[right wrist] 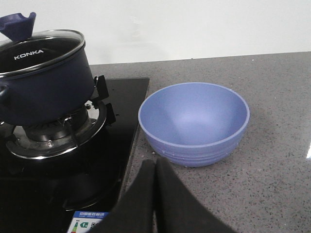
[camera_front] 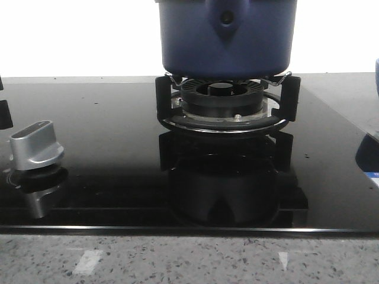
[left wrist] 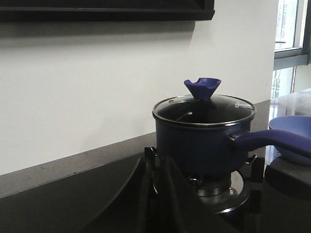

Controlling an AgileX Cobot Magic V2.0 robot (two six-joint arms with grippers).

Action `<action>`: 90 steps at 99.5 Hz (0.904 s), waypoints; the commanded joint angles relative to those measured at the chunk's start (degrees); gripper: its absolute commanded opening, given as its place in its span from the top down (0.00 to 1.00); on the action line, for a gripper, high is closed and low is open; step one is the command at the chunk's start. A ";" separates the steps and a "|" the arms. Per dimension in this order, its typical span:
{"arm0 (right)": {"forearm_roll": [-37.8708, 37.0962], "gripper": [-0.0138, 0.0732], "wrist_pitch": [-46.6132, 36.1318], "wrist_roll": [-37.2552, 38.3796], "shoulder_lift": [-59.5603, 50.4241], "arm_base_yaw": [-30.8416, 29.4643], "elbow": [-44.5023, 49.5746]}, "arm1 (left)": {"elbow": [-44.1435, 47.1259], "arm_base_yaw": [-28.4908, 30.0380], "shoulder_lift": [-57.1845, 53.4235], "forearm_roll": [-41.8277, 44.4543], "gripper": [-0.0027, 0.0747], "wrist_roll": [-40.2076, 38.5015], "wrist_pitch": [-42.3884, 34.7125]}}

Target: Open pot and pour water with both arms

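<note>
Pot [left wrist: 204,141] sits upright on the burner [camera_front: 224,103] of the black glass surface [camera_front: 106,148], its glass lid [left wrist: 204,108] on, well apart from both tools; left tool [left wrist: 154,194] has its fingers pressed together, holding nothing, short of the pot's side; right tool [right wrist: 155,194] likewise closed and empty, just before the blue bowl [right wrist: 194,121]; the pot's handle [left wrist: 272,140] reaches toward the front.
</note>
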 commanded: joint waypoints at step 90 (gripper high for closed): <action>-0.25 0.92 -4.20 -0.53 0.87 0.00 -1.11 | 0.56 0.09 -0.58 61.03 0.99 -64.12 -0.04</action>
